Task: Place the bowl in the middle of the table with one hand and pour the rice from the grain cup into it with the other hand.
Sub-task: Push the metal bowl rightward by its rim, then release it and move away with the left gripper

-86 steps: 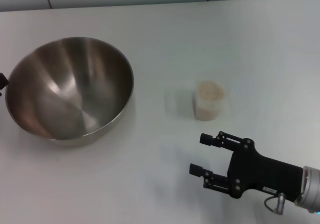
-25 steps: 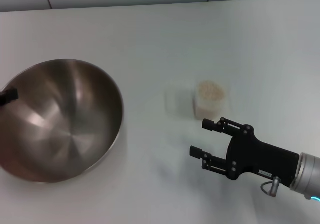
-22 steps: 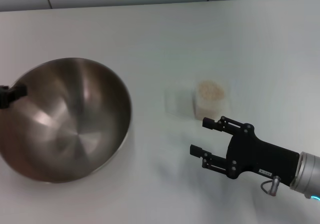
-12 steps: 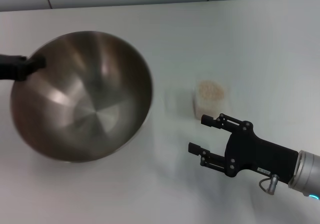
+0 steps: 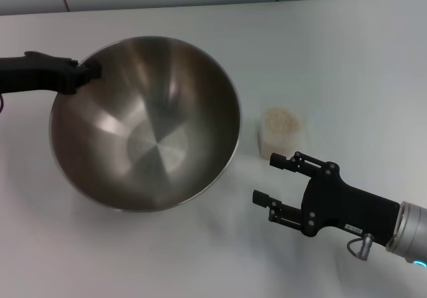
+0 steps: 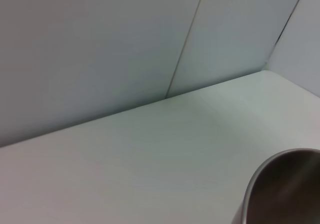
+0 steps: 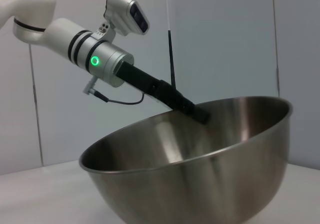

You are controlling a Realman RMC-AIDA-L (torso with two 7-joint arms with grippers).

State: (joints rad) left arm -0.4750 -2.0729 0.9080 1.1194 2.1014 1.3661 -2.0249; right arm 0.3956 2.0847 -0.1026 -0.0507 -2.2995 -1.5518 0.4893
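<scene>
The left gripper [image 5: 85,73] reaches in from the table's [image 5: 347,51] left edge, clamped on the rim of the stainless-steel bowl [image 5: 147,125], which is tipped with its far side raised (the right wrist view shows that tilt plainly). The right gripper [image 5: 275,180] hovers low near the front, fingers spread wide and holding nothing, just short of the grain cup [image 5: 280,133] of rice [image 5: 281,119]. No writing is legible.

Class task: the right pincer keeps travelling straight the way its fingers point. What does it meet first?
Probably the bowl: the open right pincer points left toward its lower right wall, passing in front of the grain cup. Depth is uncertain.
</scene>
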